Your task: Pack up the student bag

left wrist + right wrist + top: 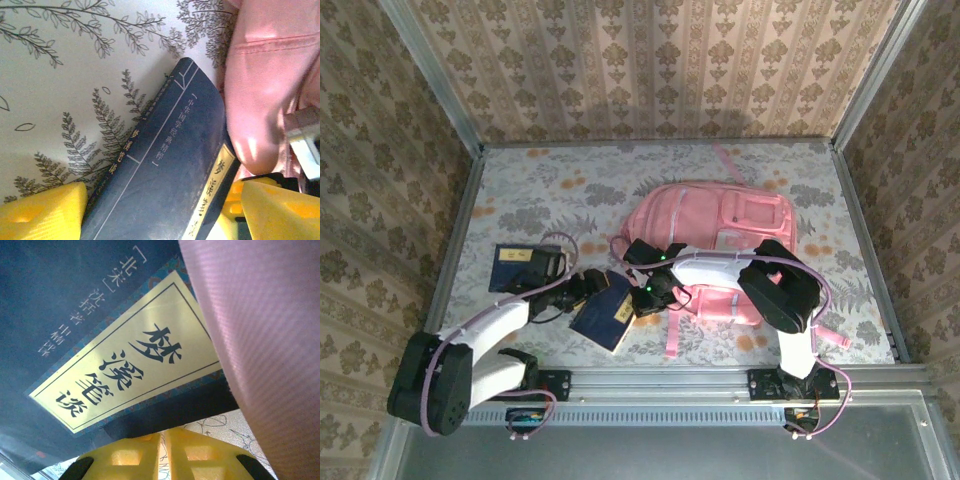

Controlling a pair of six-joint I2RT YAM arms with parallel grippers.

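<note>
Though the right arm [705, 268] hides part of the student bag [720, 215] from above, a dark book [605, 312] lies beside it. Left wrist: left gripper [160, 215] spread astride the book, perhaps touching. Right wrist: right gripper [162, 450] nearly clenched, empty.

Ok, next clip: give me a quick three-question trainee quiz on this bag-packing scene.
1. True or false: the student bag stands upright on the table.
2. How many dark blue books lie on the table?
3. The left gripper is: A) wide apart astride a book; B) shut on a strap; C) inside the bag.
Key: 1 false, it lies flat. 2 two: the left book and the near book. 3 A.
</note>
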